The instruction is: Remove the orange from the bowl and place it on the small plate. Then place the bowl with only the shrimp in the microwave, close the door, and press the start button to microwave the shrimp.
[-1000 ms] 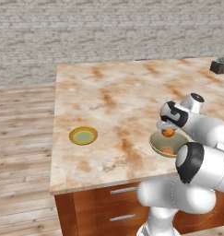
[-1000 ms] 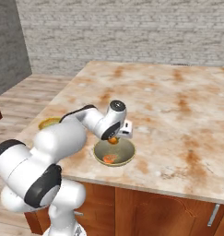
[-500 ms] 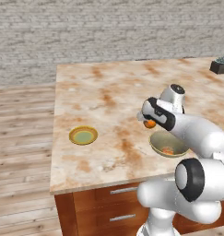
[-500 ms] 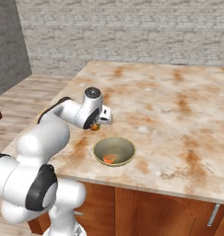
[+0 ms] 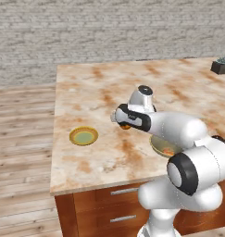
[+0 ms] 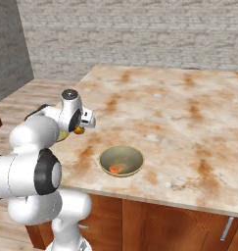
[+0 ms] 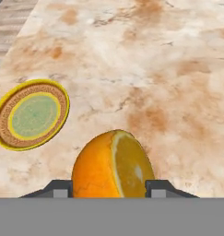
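My gripper (image 5: 124,124) is shut on the orange (image 7: 112,167), held above the marble counter between bowl and plate. The orange (image 5: 125,125) peeks out under the hand, and again as a small orange spot (image 6: 79,130) in the right base view. The small plate (image 5: 84,136), yellow-rimmed with a green centre, lies to the left of the gripper; in the hand view the plate (image 7: 31,113) sits at the left. The olive bowl (image 6: 121,161) stands near the counter's front edge with the orange-coloured shrimp (image 6: 116,169) inside; the arm partly covers the bowl (image 5: 163,146).
The marble counter (image 5: 100,95) stretches far back and to the right. A small dark box (image 5: 222,65) sits at its far right corner. Wooden drawers (image 5: 118,206) run under the front edge, with plank floor to the left. The microwave is out of view.
The gripper has lifted the orange out of the bowl and carried it left over the counter toward the plate. Bowl and plate stay put.
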### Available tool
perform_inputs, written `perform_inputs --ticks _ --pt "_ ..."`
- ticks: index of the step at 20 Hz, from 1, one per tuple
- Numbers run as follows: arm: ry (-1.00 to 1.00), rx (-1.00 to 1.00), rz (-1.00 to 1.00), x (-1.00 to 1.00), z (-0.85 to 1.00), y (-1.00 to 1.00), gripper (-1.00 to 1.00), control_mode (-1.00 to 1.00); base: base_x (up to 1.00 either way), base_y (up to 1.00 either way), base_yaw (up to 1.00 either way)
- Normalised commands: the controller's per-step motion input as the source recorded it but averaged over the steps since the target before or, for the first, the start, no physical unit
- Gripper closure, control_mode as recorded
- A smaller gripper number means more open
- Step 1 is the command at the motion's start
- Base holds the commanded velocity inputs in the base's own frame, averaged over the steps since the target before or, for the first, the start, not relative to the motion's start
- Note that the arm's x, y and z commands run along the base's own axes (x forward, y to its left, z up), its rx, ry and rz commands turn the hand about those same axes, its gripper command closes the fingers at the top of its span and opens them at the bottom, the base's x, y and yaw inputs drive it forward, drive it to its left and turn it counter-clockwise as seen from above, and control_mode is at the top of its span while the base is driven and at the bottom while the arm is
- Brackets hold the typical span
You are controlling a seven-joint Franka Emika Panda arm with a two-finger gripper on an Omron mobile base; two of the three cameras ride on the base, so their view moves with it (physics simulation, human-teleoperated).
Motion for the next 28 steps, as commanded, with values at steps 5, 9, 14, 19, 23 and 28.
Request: perform_inputs --ticks 5,9,14,19,23,28 --pt "0.03 -0.02 0.00 0.45 -0.19 1.00 1.00 -1.00 0.00 0.00 0.00" --pt "0.09 -0.04 0.00 0.31 -0.21 1.00 1.00 -1.00 0.00 0.00 0.00" --pt "0.10 -0.04 0.00 0.27 -0.25 0.93 1.00 -1.00 0.00 0.00 0.00" --pt "0.01 0.00 0.00 0.10 -0.36 0.30 1.00 -1.00 0.00 0.00 0.00" --pt "0.00 0.00 0.00 0.19 -0.33 0.02 1.00 -1.00 0.00 0.00 0.00" --pt "0.00 0.00 0.00 0.37 -0.28 0.00 1.00 -1.00 0.00 0.00 0.00"
